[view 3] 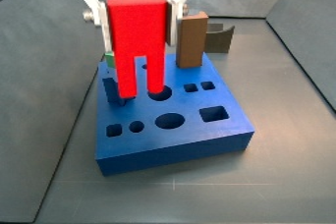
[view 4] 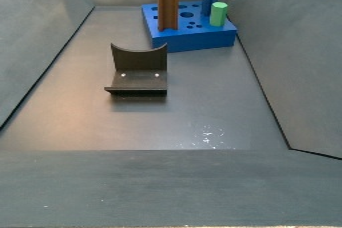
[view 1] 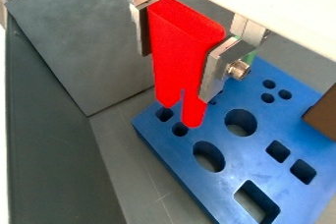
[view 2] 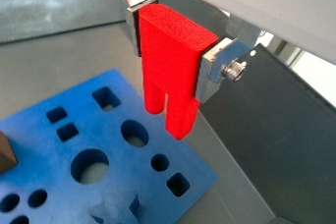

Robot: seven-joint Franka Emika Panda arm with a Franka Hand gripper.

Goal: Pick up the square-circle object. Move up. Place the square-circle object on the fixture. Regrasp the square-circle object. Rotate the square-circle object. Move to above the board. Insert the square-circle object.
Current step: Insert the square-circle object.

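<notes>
A: In both wrist views, what did the pincer [view 1: 187, 43] hold?

B: 1 square-circle object [view 1: 179, 56], clamped between 2 silver fingers [view 1: 221, 66], its 2 prongs hanging just above the board [view 1: 269, 184]. 1 board, with round and square holes.

A: And in the side view with the pincer [view 3: 137, 17] close up?

B: The red piece [view 3: 137, 46] hung over the board's [view 3: 171, 140] rear holes, 1 brown block [view 3: 194, 39] just beside it, 1 fixture [view 3: 219, 37] behind. Open floor lay on the right flank.

A: The far side view?

B: 1 fixture [view 4: 138, 71] stood well apart from the board [view 4: 191, 30]; 1 green-topped peg [view 4: 219, 14] and the brown block [view 4: 168, 8] stood in it. Bare floor up front.
</notes>
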